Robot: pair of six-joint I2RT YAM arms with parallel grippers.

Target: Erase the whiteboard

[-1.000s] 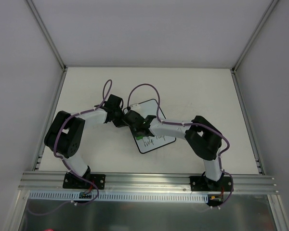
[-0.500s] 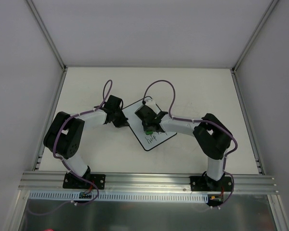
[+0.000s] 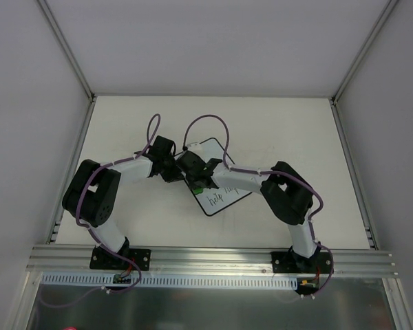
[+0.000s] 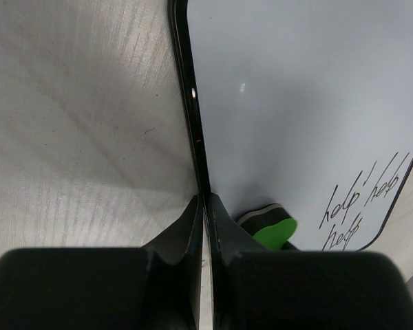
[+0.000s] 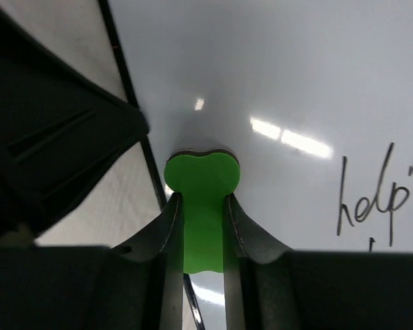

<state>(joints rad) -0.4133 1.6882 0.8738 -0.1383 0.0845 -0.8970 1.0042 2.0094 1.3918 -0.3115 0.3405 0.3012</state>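
Right wrist — R gripper (image 5: 202, 206) clamps green eraser (image 5: 202, 175) on whiteboard (image 5: 296, 75), L gripper (image 4: 204, 203) apparently pinching board's edge.

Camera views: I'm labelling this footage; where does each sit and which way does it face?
Top external: fixed above and behind the bases, looking down at the table; left arm and right arm show whole, meeting over the whiteboard.
Left wrist: looks along the left gripper, shut on the board's black edge.
Right wrist: looks past the right gripper, holding the green eraser at the board.
Shared: both wrist views show the eraser and the handwriting.
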